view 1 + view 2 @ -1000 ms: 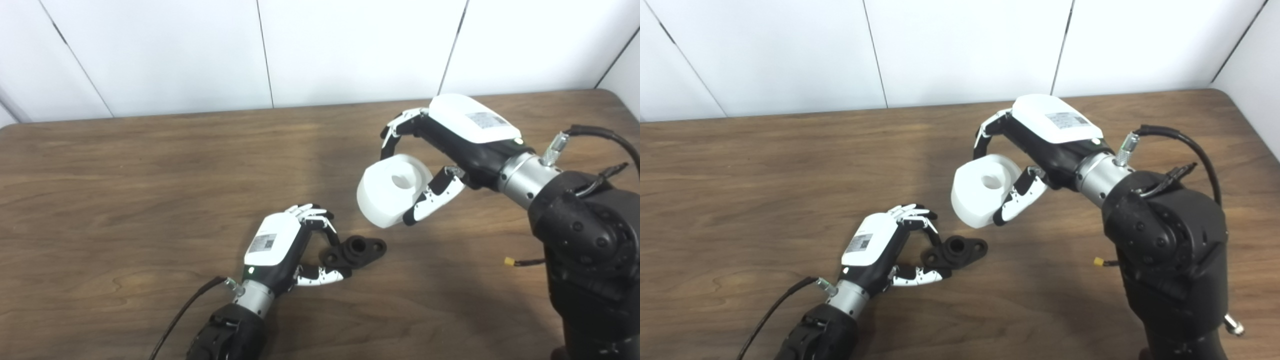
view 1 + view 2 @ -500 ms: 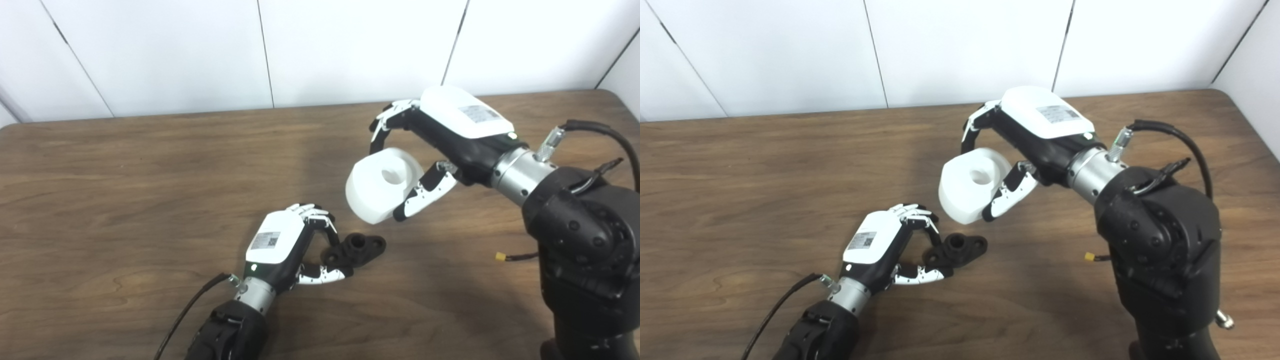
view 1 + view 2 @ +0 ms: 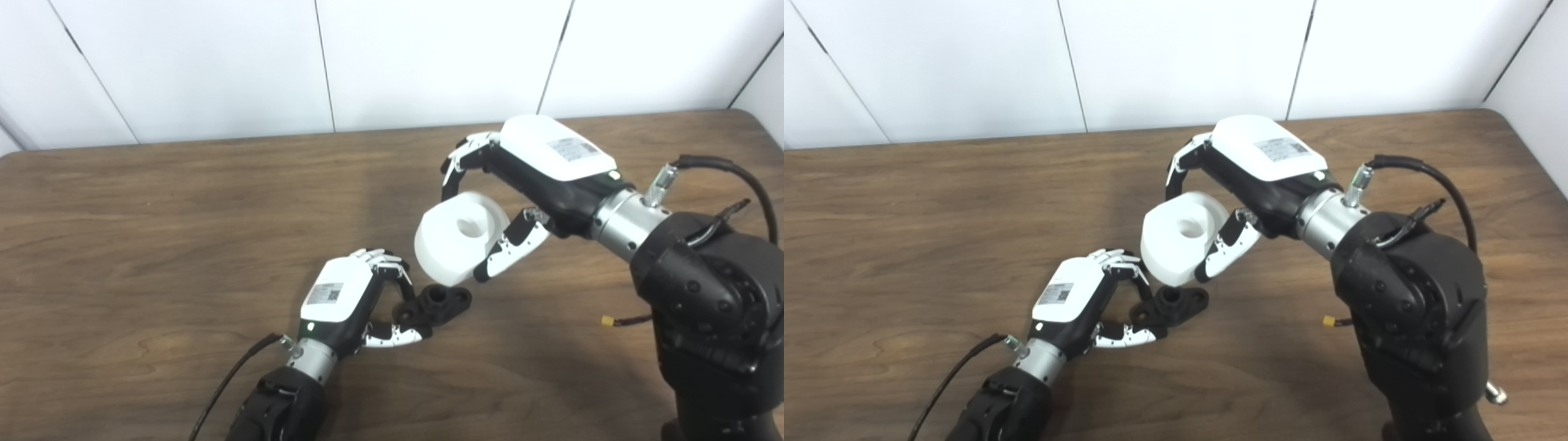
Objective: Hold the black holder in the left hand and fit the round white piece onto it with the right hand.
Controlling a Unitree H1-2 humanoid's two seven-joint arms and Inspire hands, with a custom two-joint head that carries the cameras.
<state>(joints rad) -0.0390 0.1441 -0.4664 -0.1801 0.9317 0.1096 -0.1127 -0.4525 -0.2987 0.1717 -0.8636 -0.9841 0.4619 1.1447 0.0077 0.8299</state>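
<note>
- Low in the middle of the frame, the left hand (image 3: 349, 300) is pinching one end of the small black plastic holder (image 3: 436, 303), which is lying on the brown wooden table (image 3: 153, 245).
- The right hand (image 3: 527, 184) is gripping the thick round white piece (image 3: 459, 237) between curled fingers and thumb, holding it tilted just above and right of the holder, not touching.
</note>
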